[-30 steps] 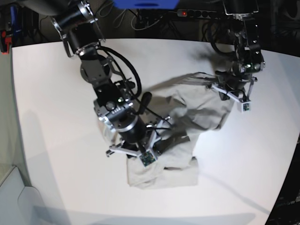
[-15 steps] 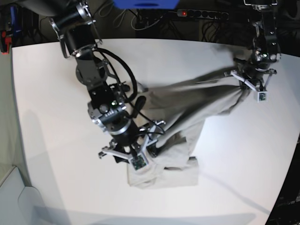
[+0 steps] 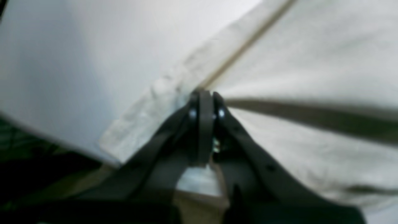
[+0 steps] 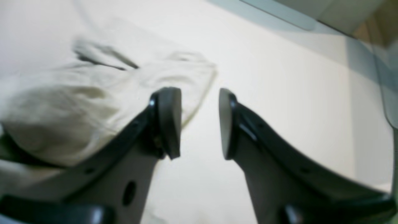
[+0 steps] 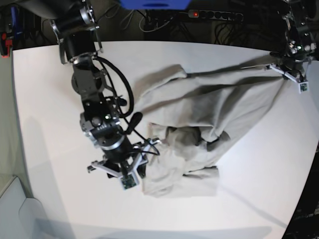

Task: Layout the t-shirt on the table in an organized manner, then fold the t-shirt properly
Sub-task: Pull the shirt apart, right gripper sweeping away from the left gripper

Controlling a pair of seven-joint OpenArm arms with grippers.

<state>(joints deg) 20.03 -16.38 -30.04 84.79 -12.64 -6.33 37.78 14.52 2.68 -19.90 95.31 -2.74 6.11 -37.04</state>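
The left gripper (image 3: pixel 203 102) is clamped on the t-shirt's (image 5: pixel 209 114) hem at the table's (image 5: pixel 50 99) far right; the right gripper (image 4: pixel 199 124) gapes empty near the bunched bottom. Pulling alone could drag the heap rather than spread it.

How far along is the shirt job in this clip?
Early in the layout stage. The left hand is shut on the t-shirt at its hem, stretching it toward the table edge. The right hand is open beside the bunched cloth, holding nothing. Flattening and all folding remain.
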